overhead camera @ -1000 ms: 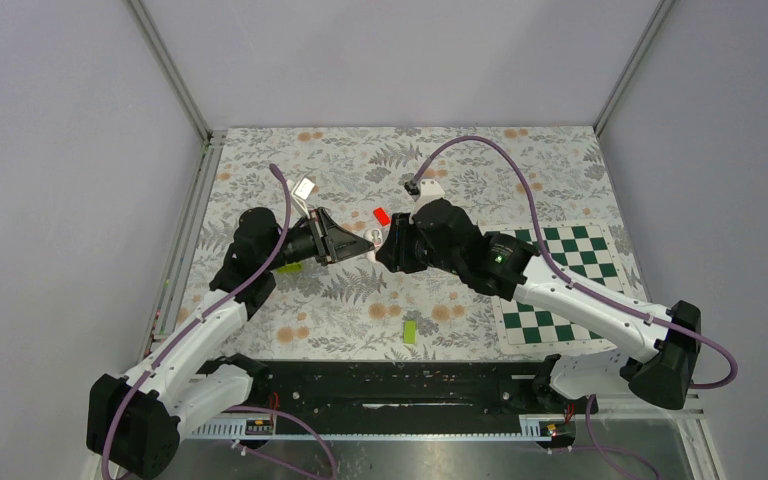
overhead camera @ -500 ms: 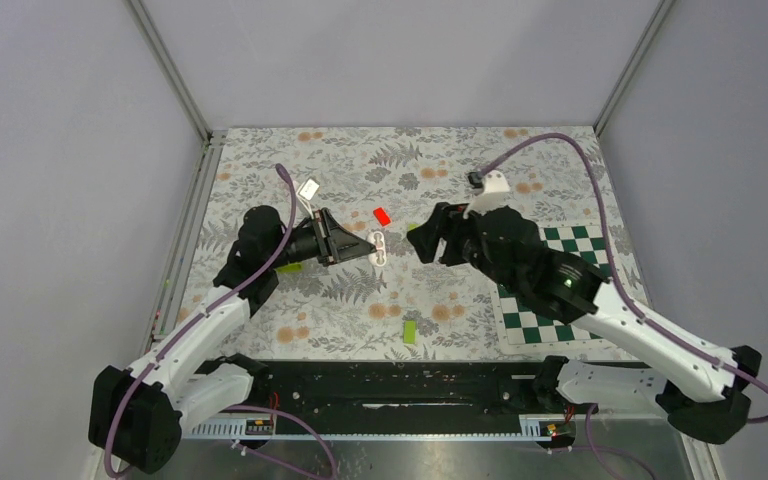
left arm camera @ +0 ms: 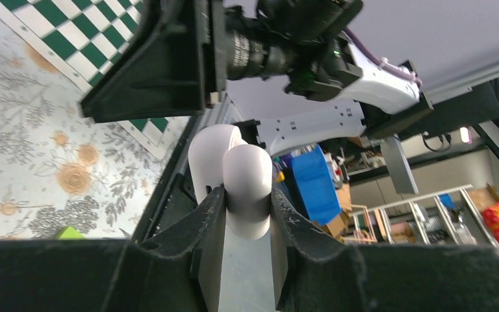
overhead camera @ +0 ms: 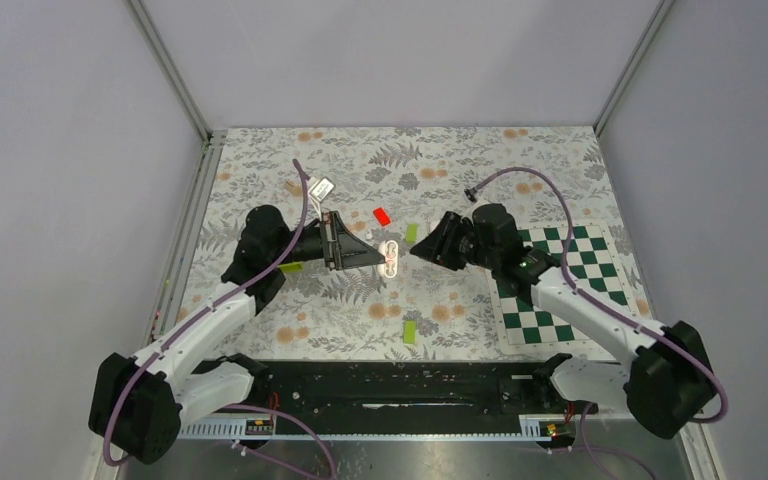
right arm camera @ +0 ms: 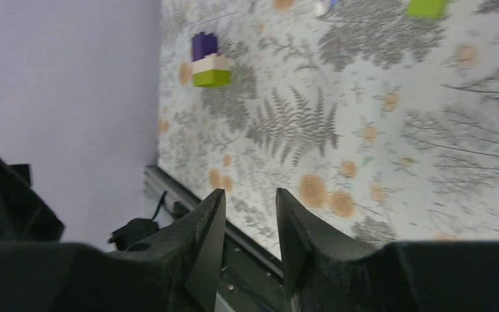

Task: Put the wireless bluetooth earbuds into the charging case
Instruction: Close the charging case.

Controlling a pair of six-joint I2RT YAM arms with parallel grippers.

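— Where do we find the charging case (left arm camera: 247, 170)?

— We see it pinched between the two fingers of the left gripper (overhead camera: 381, 256), over the middle of the bench (overhead camera: 480, 160). From the left wrist we see two rounded white lobes, one behind the other, standing up out of the fingers. From above it shows as a pair of white ovals side by side, so we take it to be hinged open.

— And the right gripper (overhead camera: 413, 251)?

— It points at the case from the right, with its tips just beside it. We cannot tell from above whether they touch. In its own wrist view the fingers stand a narrow way apart, and we see only the flowered bench and its dark edge between them.

— Can we place the earbuds?

— We cannot; they are too small to make out in any view.

— What else do we have on the bench?

— A red block (overhead camera: 382, 215) lies just beyond the case on the far side. A green block (overhead camera: 411, 232) sits to its right, beside the right gripper. A second green block (overhead camera: 410, 331) lies nearer to us, well apart from both grippers. A green-and-white checkered mat (overhead camera: 570, 250) covers the right side, under the right arm. Close to the left wall, the right wrist shows a small stack of blocks (right arm camera: 209, 62), purple over white over green.
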